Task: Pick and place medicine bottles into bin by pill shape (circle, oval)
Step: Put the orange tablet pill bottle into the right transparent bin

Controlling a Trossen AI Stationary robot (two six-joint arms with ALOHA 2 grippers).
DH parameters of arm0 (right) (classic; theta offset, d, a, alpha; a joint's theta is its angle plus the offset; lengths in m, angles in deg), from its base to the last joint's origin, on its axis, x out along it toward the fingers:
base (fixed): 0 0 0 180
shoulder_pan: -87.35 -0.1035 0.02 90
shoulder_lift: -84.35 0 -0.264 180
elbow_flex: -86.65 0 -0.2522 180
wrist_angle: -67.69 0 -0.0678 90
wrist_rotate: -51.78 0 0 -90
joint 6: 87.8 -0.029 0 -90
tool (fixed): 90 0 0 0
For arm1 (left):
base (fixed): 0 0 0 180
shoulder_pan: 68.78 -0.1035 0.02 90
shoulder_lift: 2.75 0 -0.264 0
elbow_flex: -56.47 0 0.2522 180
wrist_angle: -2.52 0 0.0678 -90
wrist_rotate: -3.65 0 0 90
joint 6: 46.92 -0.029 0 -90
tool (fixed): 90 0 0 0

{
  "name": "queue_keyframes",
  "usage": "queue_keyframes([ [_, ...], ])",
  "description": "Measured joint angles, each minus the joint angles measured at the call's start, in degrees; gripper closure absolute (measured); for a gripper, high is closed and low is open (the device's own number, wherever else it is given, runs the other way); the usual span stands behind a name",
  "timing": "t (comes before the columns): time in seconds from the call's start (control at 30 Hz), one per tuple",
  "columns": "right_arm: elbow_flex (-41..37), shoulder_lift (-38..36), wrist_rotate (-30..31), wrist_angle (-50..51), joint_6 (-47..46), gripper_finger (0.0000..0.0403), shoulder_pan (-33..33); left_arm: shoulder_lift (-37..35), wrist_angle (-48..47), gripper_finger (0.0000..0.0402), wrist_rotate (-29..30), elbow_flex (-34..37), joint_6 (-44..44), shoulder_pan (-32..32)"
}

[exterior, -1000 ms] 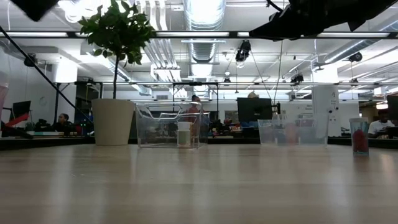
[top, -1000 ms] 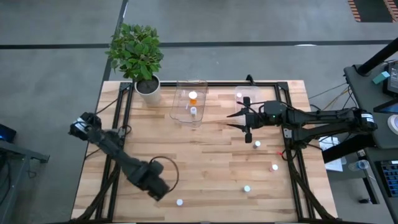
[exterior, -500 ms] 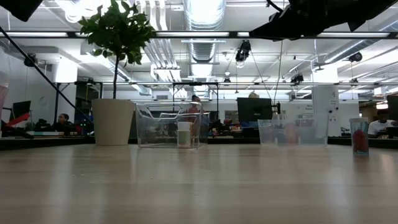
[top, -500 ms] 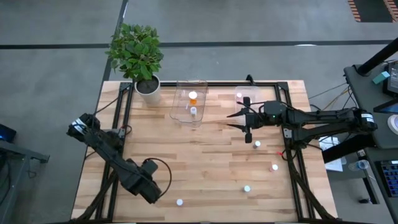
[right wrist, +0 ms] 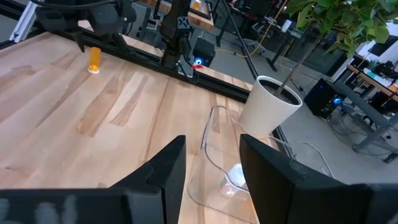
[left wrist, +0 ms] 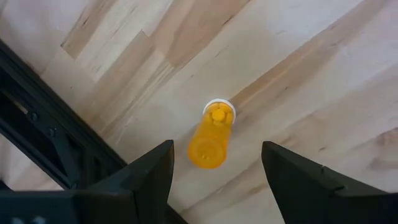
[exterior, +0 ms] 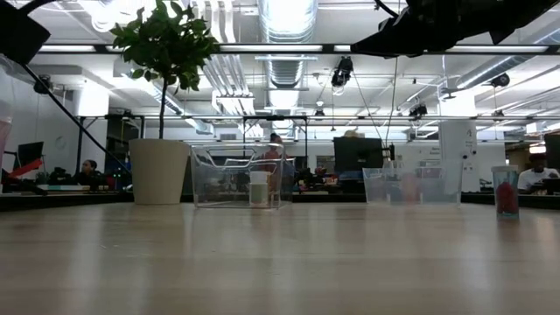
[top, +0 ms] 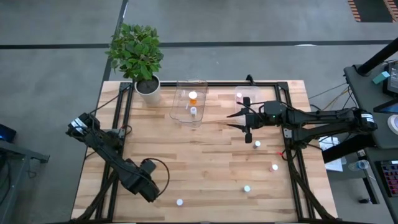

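An orange medicine bottle (left wrist: 213, 135) stands on its white cap near the table's left front corner; it also shows in the right wrist view (right wrist: 94, 60). My left gripper (left wrist: 216, 155) hangs open above it, pointing down, a finger on either side, apart from it. In the high view the left gripper (top: 148, 186) hides this bottle. My right gripper (top: 229, 120) waits open and level above the table's middle right, holding nothing. One clear bin (top: 189, 102) holds a white-topped orange bottle (top: 193, 96) and a white one (top: 193, 112). A second bin (top: 249, 93) holds a pinkish bottle (top: 239, 96).
Several white-topped bottles stand loose on the right and near part of the table (top: 180, 201), (top: 247, 188), (top: 274, 167), (top: 257, 144). A potted plant (top: 147, 87) stands at the far left. Black frame rails (left wrist: 56, 149) run along the table's edges, close to the orange bottle.
My left gripper has moved toward the table's left edge and come down, staying open. My right arm has kept still.
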Motion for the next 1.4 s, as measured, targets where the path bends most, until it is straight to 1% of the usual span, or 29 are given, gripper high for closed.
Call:
queue_keyframes([
  [0.23, -0.01, 0.0, 0.02, 0.02, 0.17, 0.0261, 0.0, -0.1, 0.61, 0.0176, -0.03, 1.55, 0.61, 0.65],
  [0.43, -0.02, 0.0, 0.02, 0.02, 0.17, 0.0261, 0.0, -0.19, 6.17, 0.0176, -0.19, 4.3, 0.73, 1.0],
  [0.57, -0.04, 0.0, 0.02, 0.02, 0.17, 0.0261, 0.0, -0.21, 6.62, 0.0178, -0.19, 5.0, 0.76, 0.97],
  [0.67, -0.04, 0.0, 0.02, 0.02, 0.17, 0.0261, 0.0, -0.22, 6.73, 0.0194, -0.17, 5.34, 0.76, 1.0],
  [0.97, -0.04, 0.0, 0.02, 0.02, 0.17, 0.0261, 0.0, -0.25, 7.71, 0.0278, -0.15, 6.12, 0.87, 0.97],
  [1.1, -0.04, 0.0, 0.02, 0.02, 0.15, 0.0261, 0.0, -0.27, 7.72, 0.0308, -0.17, 6.11, 0.87, 0.91],
  [1.23, -0.04, 0.0, 0.02, 0.02, -0.02, 0.0261, 0.0, -0.27, 7.52, 0.0323, -0.13, 5.6, 0.89, 0.86],
  [1.33, -0.04, 0.0, 0.02, 0.12, -0.04, 0.0261, 0.0, -0.27, 7.45, 0.0323, 0.19, 3.8, 0.76, 0.76],
  [1.4, -0.04, 0.0, 0.02, 0.22, -0.04, 0.0261, 0.0, -0.3, 7.18, 0.0323, 1.76, 2.3, 0.45, 0.5],
])
